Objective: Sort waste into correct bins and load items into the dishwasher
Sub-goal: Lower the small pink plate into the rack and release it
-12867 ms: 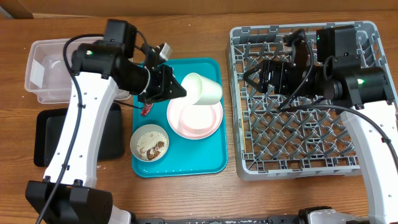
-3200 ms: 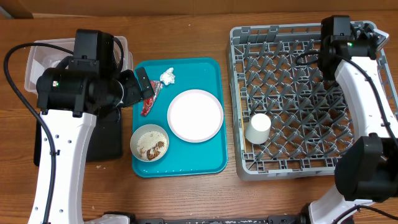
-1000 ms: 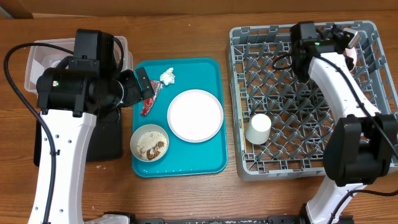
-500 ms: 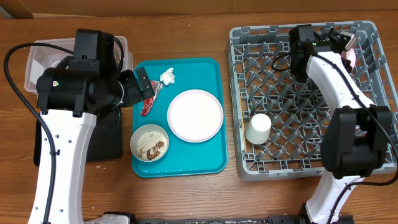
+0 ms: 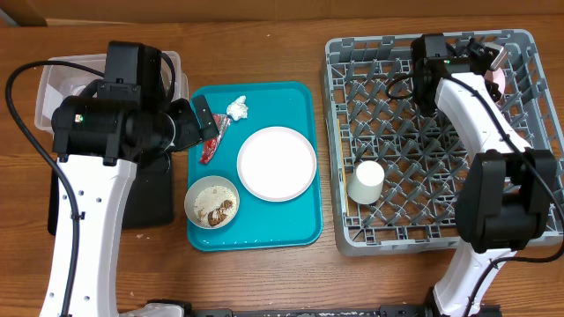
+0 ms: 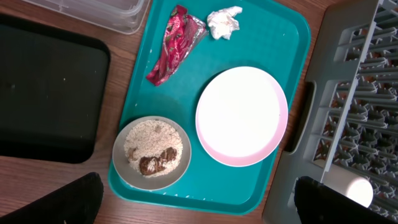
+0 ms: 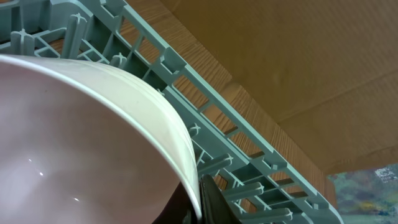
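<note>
1. Overhead, the teal tray [image 5: 300,231] held a red wrapper [image 5: 211,141], a tissue [image 5: 237,108], a pink plate [image 5: 277,163] and a cream bowl [image 5: 211,202] of rice scraps [image 6: 152,152].
2. A white cup [image 5: 366,182] lay in the grey rack [image 5: 423,239].
3. My left pincer [image 6: 199,190] gaped wide above that tray, near the clear tub [image 5: 53,101] and black tray [image 6: 43,93].
4. My right pincer [image 7: 202,199] pinched the pink bowl [image 7: 74,143] by its rim, over the rack's far corner.

Left arm [image 5: 97,176] hovering, jaws wide, right arm [image 5: 471,97] extended, jaws clamped
</note>
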### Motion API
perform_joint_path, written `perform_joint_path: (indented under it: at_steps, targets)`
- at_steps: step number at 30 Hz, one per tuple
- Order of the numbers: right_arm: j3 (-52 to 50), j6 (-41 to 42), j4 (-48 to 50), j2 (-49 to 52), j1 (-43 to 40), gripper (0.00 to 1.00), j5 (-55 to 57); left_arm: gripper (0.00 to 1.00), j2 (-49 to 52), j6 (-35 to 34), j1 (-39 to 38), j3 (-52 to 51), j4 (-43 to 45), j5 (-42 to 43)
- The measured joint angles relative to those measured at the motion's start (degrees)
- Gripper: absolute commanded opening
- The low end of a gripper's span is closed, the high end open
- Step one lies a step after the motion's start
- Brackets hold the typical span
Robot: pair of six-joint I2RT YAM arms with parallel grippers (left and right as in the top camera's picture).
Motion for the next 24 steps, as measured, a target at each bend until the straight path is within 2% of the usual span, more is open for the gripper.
perform_joint_path:
  at_steps: [24]
  targets:
    - [0.2,0.1,0.8,-0.1,-2.0,0.04,-2.0,1.00,0.0,0.0,0.0,0.0,0.0,0.0]
